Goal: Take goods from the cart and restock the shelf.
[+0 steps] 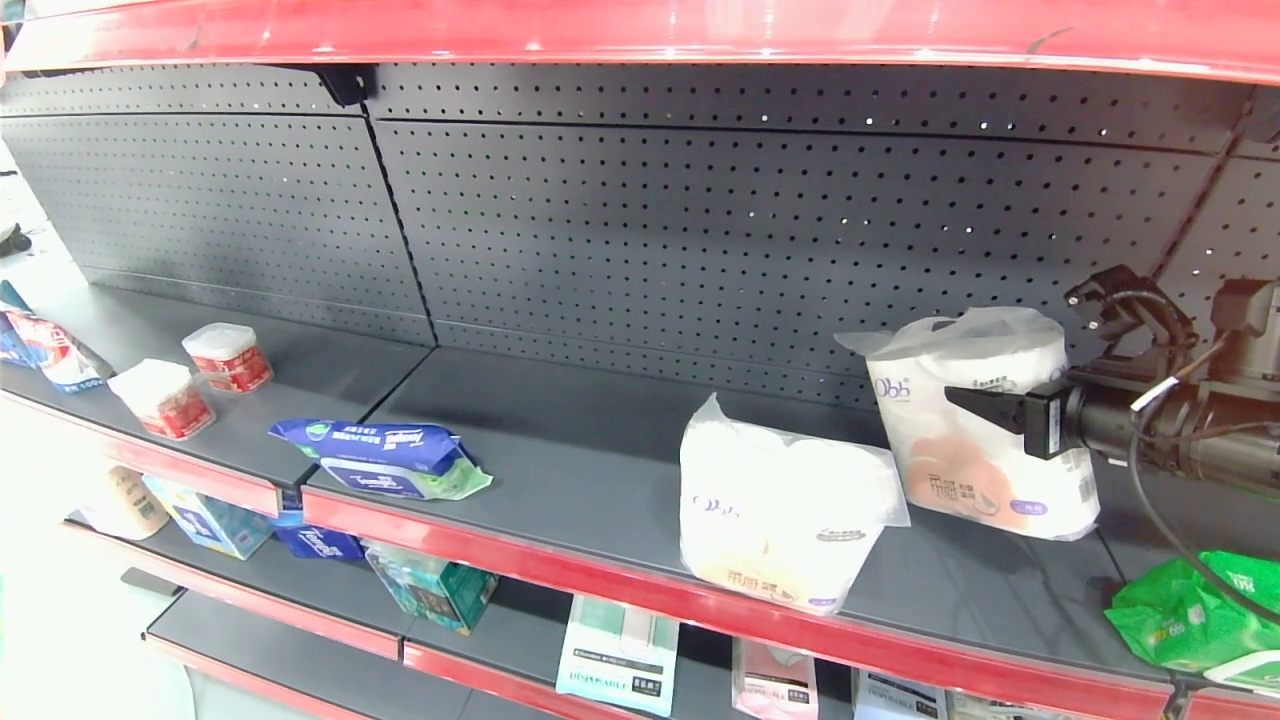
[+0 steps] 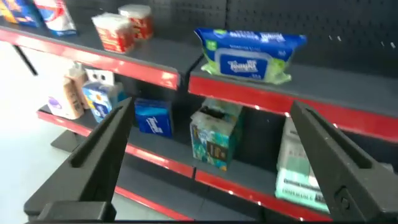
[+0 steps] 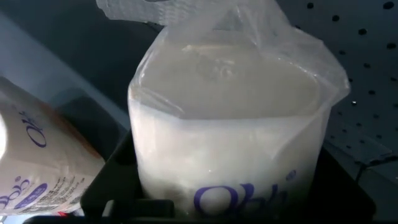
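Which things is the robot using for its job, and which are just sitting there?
Job: toilet paper pack in the right gripper, shelf.
Just sitting: other toilet paper pack, blue wipes, green bag, two tubs.

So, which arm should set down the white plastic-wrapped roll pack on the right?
Right: the right gripper grips the white plastic-wrapped roll pack upright on the grey shelf. The left gripper is open, empty, facing lower shelves.
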